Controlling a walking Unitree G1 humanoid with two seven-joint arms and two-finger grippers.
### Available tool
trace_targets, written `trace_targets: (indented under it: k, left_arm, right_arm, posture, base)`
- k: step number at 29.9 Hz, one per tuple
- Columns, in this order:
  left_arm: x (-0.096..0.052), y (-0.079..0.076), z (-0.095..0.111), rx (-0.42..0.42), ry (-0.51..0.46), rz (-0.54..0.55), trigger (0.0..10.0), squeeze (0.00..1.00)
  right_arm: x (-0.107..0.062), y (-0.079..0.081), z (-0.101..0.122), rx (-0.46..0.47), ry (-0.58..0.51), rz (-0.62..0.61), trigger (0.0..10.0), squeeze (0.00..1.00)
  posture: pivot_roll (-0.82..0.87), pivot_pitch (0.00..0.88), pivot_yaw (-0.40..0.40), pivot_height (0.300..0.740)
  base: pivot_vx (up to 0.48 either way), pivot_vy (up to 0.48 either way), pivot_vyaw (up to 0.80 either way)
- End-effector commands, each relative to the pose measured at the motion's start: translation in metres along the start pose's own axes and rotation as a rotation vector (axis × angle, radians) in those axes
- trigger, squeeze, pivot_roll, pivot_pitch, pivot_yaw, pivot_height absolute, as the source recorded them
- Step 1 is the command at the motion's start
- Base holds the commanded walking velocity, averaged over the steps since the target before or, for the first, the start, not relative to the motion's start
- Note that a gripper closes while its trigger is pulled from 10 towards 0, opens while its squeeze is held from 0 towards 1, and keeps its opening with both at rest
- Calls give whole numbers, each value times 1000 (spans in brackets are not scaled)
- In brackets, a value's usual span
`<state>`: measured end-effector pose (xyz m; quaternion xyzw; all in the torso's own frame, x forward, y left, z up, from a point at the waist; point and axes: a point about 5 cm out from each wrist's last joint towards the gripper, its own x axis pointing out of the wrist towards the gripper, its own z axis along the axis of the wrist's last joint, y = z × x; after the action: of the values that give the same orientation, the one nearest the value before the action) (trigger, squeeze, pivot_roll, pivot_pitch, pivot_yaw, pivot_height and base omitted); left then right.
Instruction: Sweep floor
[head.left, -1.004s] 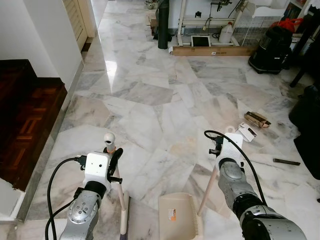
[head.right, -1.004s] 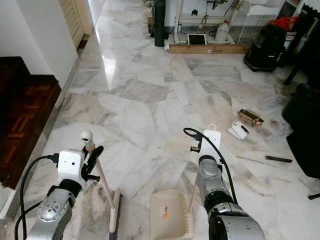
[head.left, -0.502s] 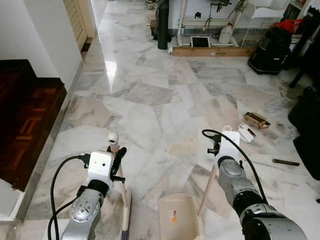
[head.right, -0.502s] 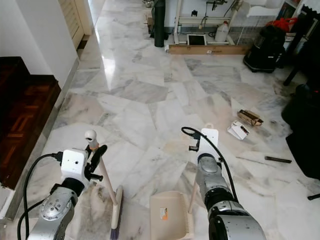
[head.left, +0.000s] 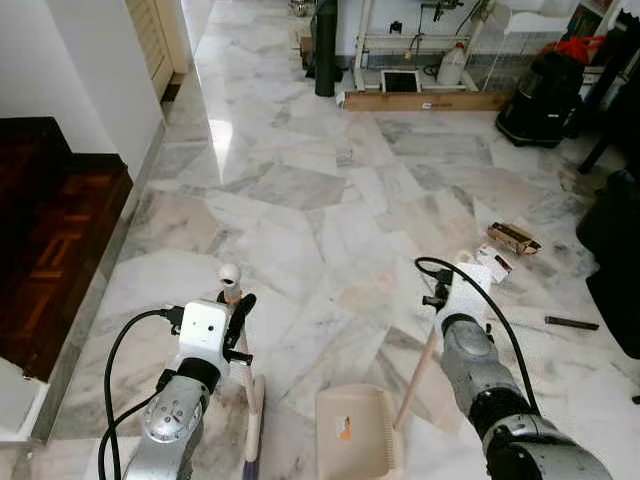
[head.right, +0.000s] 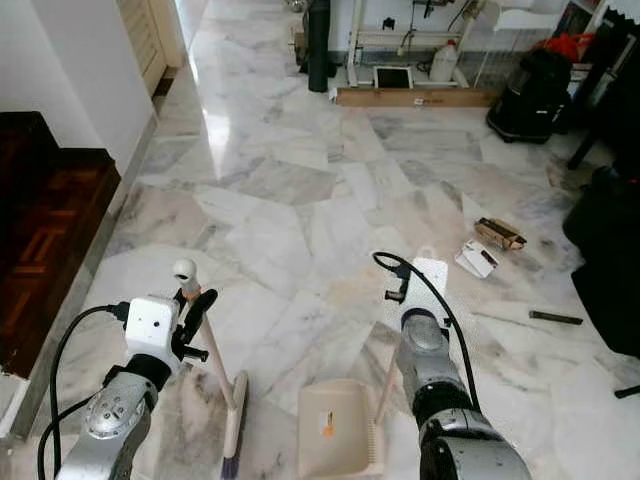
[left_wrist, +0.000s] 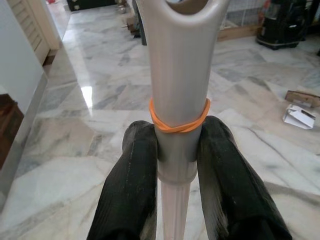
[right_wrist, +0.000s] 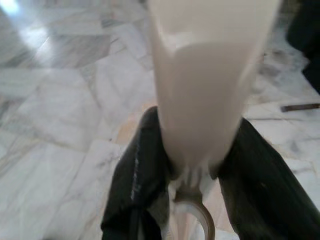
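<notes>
Lying beyond the dustpan (head.left: 355, 432): cardboard box (head.left: 514, 238), white paper (head.left: 493, 264).

Upper right of my view stood a black vacuum (head.left: 543, 98); a white jug (head.left: 453, 67) (handled) sat nearby.

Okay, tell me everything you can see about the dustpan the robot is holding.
The dustpan is beige plastic, its tray lying on the marble floor just ahead of the robot, with a small orange sticker on the pan and a row of comb-like teeth along one side. A long pale handle rises at a slant from it to the right gripper, whose black fingers are shut around it. The broom stands apart to its left.
</notes>
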<state>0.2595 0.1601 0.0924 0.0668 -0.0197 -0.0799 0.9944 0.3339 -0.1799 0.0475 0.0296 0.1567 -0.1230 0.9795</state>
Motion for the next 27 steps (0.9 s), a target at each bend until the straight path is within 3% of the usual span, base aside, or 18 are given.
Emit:
trace_targets:
  k: [1,12,27]
  left_arm:
    - [2,5,6,15,-39,26,10000,0]
    - [8,18,7,-2,-63,112,10000,0]
    - [8,15,6,-11,-70,126,10000,0]
  right_arm:
    - [-3,8,5,40,-60,31,10000,0]
    - [-11,20,10,19,-200,118,10000,0]
    - [-12,23,21,-25,-280,139,10000,0]
  posture:
    - [137,110,-19,740]
    - [119,127,-31,740]
    - [121,121,-45,740]
  base:
    - [0,0,0]
    - [0,0,0]
    - [0,0,0]
